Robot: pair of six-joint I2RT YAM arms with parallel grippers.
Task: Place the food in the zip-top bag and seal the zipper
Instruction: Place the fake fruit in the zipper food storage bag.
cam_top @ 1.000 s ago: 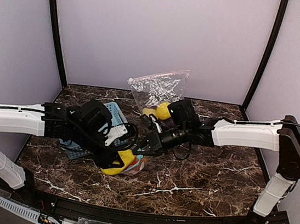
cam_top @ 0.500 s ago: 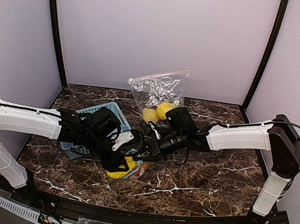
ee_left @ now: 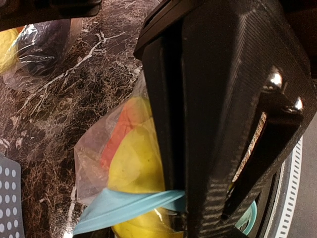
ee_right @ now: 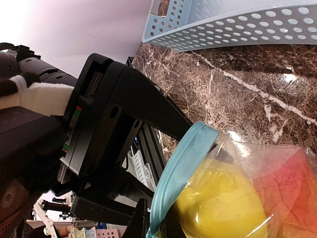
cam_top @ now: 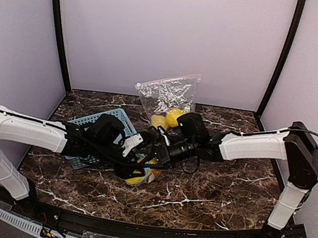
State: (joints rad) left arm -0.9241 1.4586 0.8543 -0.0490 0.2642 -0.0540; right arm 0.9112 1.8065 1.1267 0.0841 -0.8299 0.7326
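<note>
A clear zip-top bag [cam_top: 141,177] with a light-blue zipper strip [ee_right: 184,166] lies at the table's middle, between both grippers. Inside it are a yellow lemon [ee_right: 223,210] and an orange-red piece [ee_right: 292,186]; they also show in the left wrist view, lemon [ee_left: 136,161] and red piece [ee_left: 119,134]. My left gripper [cam_top: 131,165] is on the yellow lemon, pushing it further into the bag's mouth. My right gripper [cam_top: 153,152] is spread apart, holding the bag's mouth open. The two grippers are close together, nearly touching.
A light-blue perforated basket [cam_top: 94,127] sits left of the bag, under my left arm. A second clear bag [cam_top: 168,92] with a pink strip stands at the back, with yellow lemons [cam_top: 168,118] and a dark piece [ee_left: 47,42] at its base.
My left gripper has moved right and back toward the right gripper, and the bag has shifted with it. The right gripper has edged slightly left.
</note>
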